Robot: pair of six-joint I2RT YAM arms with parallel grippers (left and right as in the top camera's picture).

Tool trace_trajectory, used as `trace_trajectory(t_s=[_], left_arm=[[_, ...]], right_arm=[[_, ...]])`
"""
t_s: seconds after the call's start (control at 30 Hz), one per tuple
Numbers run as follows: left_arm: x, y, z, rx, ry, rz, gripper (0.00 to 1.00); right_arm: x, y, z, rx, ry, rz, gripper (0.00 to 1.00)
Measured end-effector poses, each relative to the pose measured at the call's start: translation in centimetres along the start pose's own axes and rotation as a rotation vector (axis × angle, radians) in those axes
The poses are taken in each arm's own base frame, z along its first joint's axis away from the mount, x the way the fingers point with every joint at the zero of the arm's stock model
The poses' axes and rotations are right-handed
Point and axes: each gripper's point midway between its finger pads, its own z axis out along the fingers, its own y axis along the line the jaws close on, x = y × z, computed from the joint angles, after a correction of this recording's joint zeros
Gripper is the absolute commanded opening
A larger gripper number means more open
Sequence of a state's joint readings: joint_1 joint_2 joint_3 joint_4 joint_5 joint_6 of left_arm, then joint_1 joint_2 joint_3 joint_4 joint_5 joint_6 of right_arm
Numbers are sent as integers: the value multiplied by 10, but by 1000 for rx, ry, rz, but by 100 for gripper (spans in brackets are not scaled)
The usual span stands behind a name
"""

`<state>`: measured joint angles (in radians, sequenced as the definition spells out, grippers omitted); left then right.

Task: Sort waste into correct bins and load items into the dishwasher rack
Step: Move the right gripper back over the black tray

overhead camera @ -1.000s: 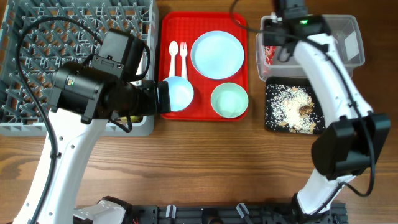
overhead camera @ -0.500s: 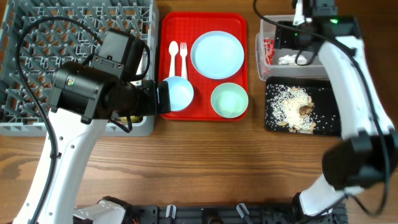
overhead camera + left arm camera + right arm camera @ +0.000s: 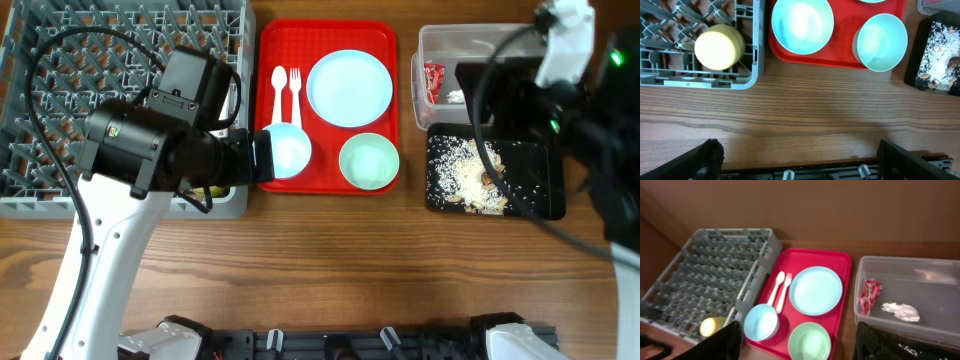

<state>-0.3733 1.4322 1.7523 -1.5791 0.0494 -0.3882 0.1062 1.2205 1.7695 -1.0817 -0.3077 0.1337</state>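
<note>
Red wrapper (image 3: 868,303) and white tissue (image 3: 901,311) are lying in the clear tub (image 3: 935,296); I'm seeing left gripper (image 3: 800,157) and right gripper (image 3: 800,342) hanging released, empty.

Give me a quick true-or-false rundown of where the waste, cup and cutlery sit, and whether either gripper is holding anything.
1. The rice grains lie on the black tray. True.
2. The yellow cup sits in the dishwasher rack. True.
3. The tissue lies on the black tray. False: it is in the clear tub, near the red wrapper.
4. The fork and spoon are in the dishwasher rack. False: both lie on the red tray.
5. The left gripper and right gripper are open and empty. True.
</note>
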Motion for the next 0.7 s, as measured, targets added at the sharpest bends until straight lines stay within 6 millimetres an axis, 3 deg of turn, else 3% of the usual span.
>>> trace_trajectory(t_s=[0.17,0.33,0.53,0.7], left_arm=[[0,0,0,0,0,0,100],[0,0,0,0,0,0,100],[0,0,0,0,0,0,100],[0,0,0,0,0,0,100]], right_arm=[[16,6,-22,-6,29,9,100],[43,6,-29,4,126,59,100],[48,4,-25,13,156,127,100],[51,-1,-10,21,197,152,100]])
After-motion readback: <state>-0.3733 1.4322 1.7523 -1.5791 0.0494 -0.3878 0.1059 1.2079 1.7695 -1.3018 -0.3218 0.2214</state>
